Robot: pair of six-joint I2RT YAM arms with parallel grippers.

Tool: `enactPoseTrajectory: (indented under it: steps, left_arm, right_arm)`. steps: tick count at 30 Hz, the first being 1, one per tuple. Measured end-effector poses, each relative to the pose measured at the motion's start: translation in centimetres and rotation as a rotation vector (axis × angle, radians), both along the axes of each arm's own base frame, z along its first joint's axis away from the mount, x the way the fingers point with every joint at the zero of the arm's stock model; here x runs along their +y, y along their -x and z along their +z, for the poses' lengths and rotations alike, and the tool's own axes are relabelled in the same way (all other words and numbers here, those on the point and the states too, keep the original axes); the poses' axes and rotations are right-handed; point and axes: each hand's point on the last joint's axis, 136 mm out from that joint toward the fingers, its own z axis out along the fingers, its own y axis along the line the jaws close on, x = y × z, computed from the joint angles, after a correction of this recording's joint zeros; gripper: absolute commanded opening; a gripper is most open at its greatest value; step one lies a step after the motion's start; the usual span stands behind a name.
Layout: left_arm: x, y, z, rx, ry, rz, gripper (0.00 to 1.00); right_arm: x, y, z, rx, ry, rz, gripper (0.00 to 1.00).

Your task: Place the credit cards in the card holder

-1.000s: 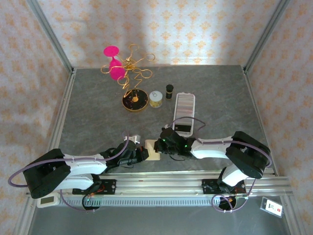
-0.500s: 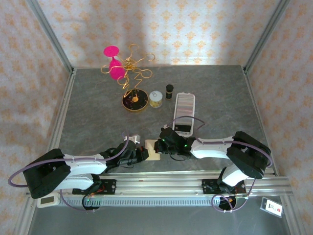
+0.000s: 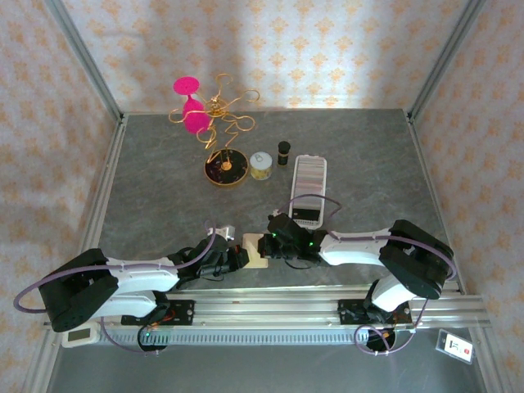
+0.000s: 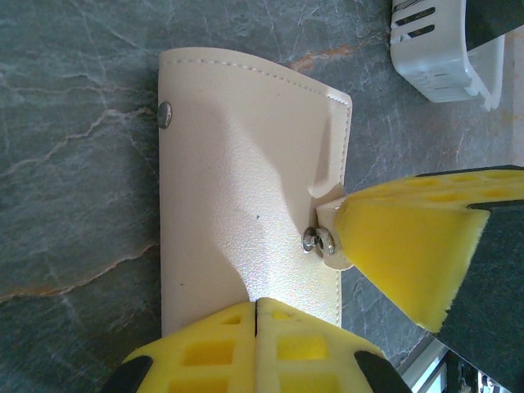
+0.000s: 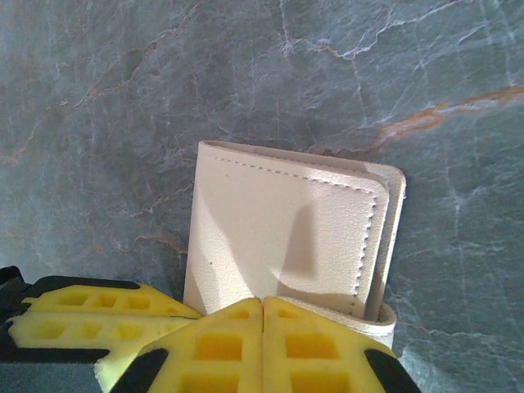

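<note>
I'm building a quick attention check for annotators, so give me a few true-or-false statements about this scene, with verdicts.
1. The card holder lies on the table, near the front edge between the two arms. True.
2. The left gripper is wide open. False: its jaws are shut.
3. The right gripper is shut. True.
4. In the top view, the clear case lies to the left of the gold wire stand. False: it lies to the stand's right.
</note>
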Motion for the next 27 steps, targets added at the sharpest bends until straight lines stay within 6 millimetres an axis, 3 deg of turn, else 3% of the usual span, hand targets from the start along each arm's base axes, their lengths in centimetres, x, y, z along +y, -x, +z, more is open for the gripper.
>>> enactPoseTrajectory:
  steps: [27]
  left_arm:
    - [0.5,0.0,0.0,-0.004,-0.002,0.017,0.00]
  right_arm:
    - [0.8,-0.4,-1.1,-0.074,0.105,-0.035,0.00]
